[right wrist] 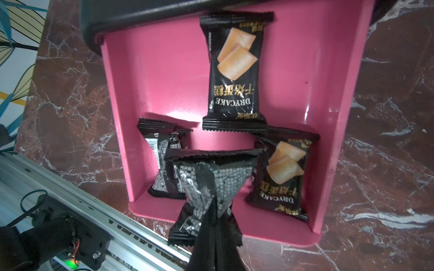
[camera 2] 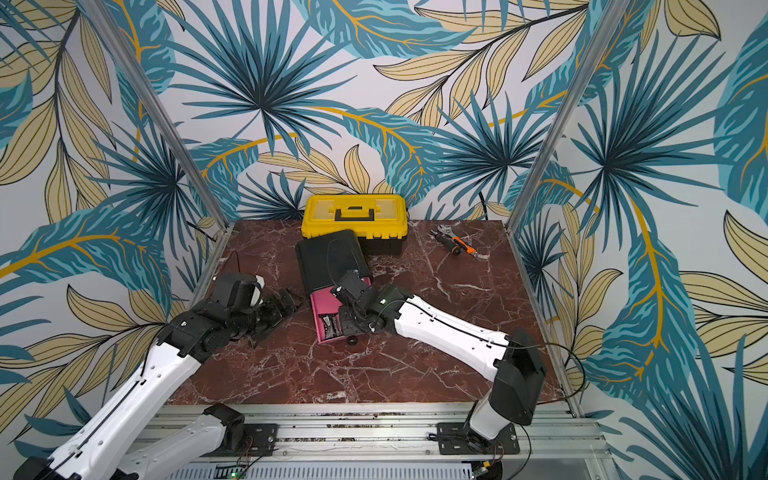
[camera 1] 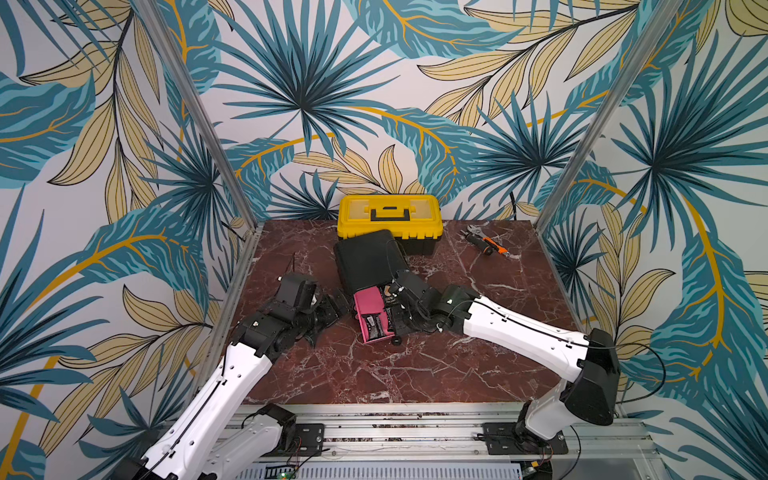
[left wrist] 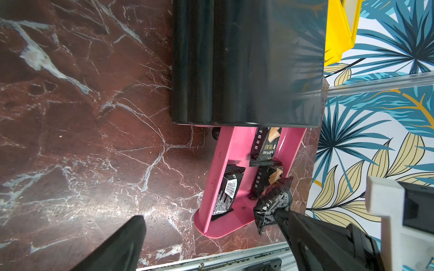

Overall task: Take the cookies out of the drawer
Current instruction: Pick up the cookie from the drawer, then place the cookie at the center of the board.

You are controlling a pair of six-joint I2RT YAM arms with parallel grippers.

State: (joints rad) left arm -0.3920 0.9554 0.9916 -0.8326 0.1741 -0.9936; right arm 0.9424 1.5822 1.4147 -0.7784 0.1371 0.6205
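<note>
Our right gripper (right wrist: 215, 205) pinches a black cookie packet (right wrist: 211, 173) tight over the pink drawer (right wrist: 152, 82). Our left gripper (camera 1: 337, 305) gapes empty beside that drawer.

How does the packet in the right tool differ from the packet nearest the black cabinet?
The held packet is pinched and crumpled in the right tool; the far packet lies flat in the drawer. The held packet shows its printed back; the far packet shows its biscuit picture. Both are black.
</note>
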